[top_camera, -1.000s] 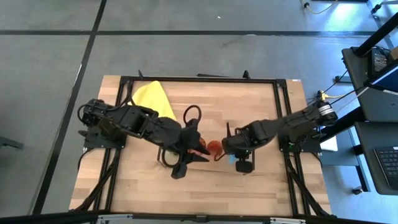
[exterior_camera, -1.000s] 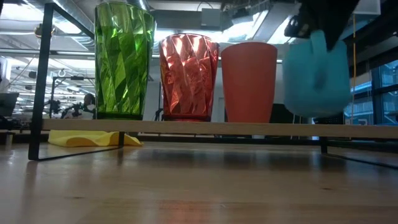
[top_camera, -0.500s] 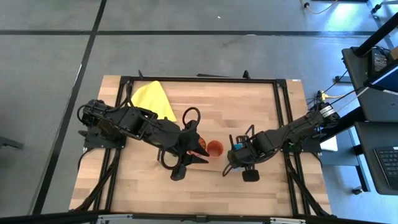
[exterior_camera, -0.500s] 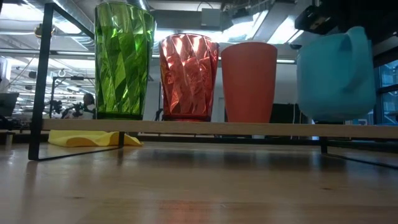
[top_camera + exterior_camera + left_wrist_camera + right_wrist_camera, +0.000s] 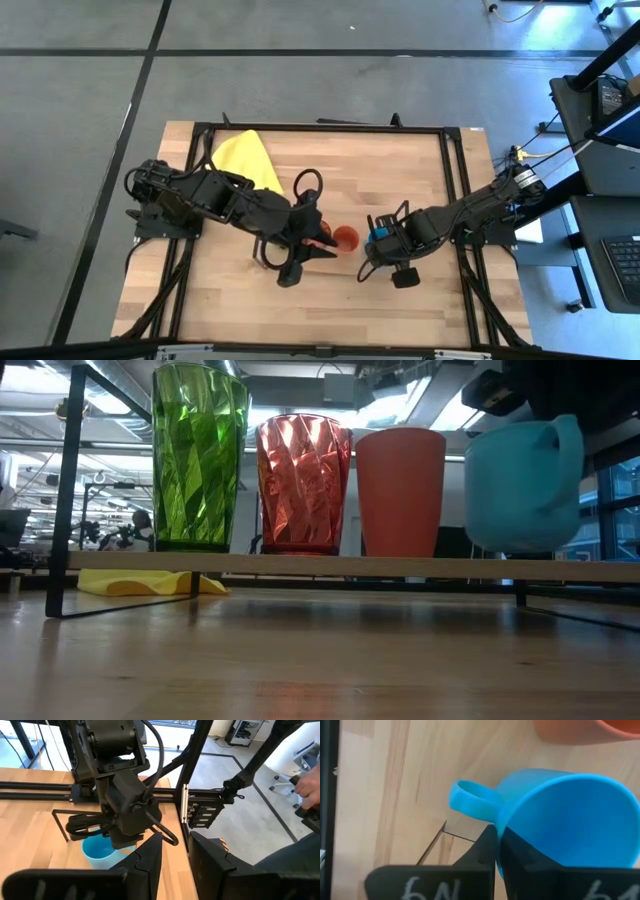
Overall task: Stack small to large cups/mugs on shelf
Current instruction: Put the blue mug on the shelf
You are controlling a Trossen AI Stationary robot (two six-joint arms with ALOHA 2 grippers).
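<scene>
On the shelf's board point(image 5: 300, 565) stand a green tumbler point(image 5: 200, 455), a red patterned cup point(image 5: 303, 480) and a plain orange cup point(image 5: 400, 490), side by side on their bases. My right gripper point(image 5: 380, 243) is shut on the light blue mug point(image 5: 520, 485), right of the orange cup point(image 5: 345, 238). The mug hangs just over the board's right end. My left gripper point(image 5: 300, 260) hovers over the cups, open and empty, its fingers point(image 5: 150, 862) aimed toward the mug point(image 5: 100, 852). My right gripper pinches the mug's wall at the rim point(image 5: 498, 832), right beside the handle point(image 5: 470, 795), one finger inside the mug and one outside. It comes from above. The mug hangs mouth up, slightly tilted, handle toward the table's right, its base just above the board.
A yellow cloth point(image 5: 248, 158) lies at the table's far left, behind the shelf point(image 5: 140, 582). The shelf's wire end frame point(image 5: 65, 490) stands left of the tumbler. The black table frame point(image 5: 455, 180) rims the tabletop. A person's hand point(image 5: 307, 790) shows beyond the table.
My right gripper has carried the mug toward the table's right and turned it, so the handle has gone from the near side to the right. It then came back a little toward the orange cup. The mug now hangs slightly lower and tilted.
</scene>
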